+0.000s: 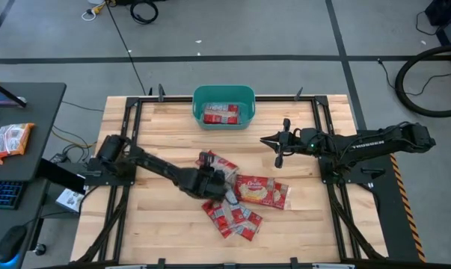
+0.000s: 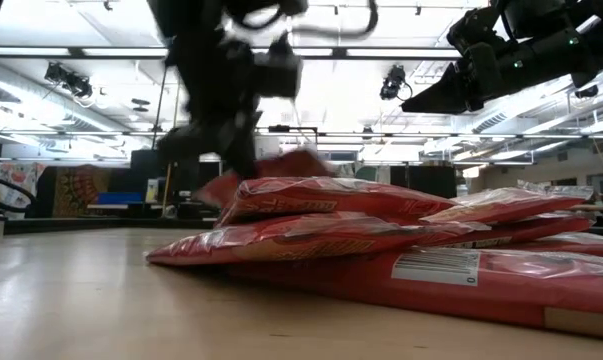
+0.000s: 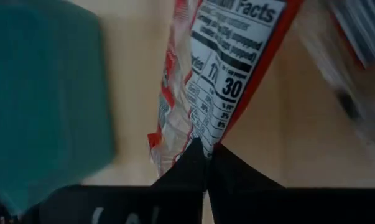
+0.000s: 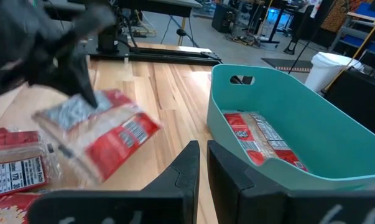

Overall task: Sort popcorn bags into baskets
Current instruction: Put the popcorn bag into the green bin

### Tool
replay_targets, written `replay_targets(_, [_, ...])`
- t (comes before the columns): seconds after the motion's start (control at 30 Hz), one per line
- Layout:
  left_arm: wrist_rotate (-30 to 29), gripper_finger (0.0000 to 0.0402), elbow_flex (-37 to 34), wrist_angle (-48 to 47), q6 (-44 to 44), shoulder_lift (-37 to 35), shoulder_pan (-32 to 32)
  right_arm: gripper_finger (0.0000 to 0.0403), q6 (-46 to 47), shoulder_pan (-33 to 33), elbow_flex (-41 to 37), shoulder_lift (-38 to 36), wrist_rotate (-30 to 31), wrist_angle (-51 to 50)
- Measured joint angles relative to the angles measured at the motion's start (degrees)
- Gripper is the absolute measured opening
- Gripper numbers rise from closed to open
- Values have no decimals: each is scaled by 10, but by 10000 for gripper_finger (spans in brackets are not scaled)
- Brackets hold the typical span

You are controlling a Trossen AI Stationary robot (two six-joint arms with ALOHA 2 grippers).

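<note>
The left claw (image 1: pixel 210 175) was clenched on one edge of a popcorn bag (image 3: pixel 219 74), which looked light, floppy and slippery. The right claw (image 4: pixel 203 155), clenched on nothing, hung near the basket (image 1: pixel 224 93).

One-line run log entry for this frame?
left pincer: shut on flat red popcorn packet, over pile | right pincer: shut, empty, waiting near teal plastic basket | basket: packet inside

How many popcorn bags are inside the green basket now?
1, lying flat on the floor of the basket. More may be hidden beneath.
</note>
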Motion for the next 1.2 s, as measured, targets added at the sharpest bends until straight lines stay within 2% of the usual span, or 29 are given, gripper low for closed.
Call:
replay_targets(0.2, [-54, 8, 85, 1, 12, -18, 45, 36, 0, 0, 0, 0, 0, 0])
replay_targets(0.33, [-69, 7, 116, 2, 45, -19, 96, 36, 0, 0, 0, 0, 0, 0])
replay_targets(0.63, [-59, 7, 116, 32, 127, -19, 243, 36, -3, 0, 0, 0, 0, 0])
replay_targets(0.8, [-1, 7, 116, 81, 165, -5, 308, 36, -5, 0, 0, 0, 0, 0])
replay_targets(0.9, [15, 7, 116, 112, 179, 15, 333, 36, -5, 0, 0, 0, 0, -1])
replay_targets(1.03, [3, 11, 116, 130, 181, 45, 354, 36, -10, 0, 0, 0, 0, -2])
replay_targets(1.2, [9, 58, 116, 139, 168, 61, 365, 36, -11, 0, 0, 0, 0, -3])
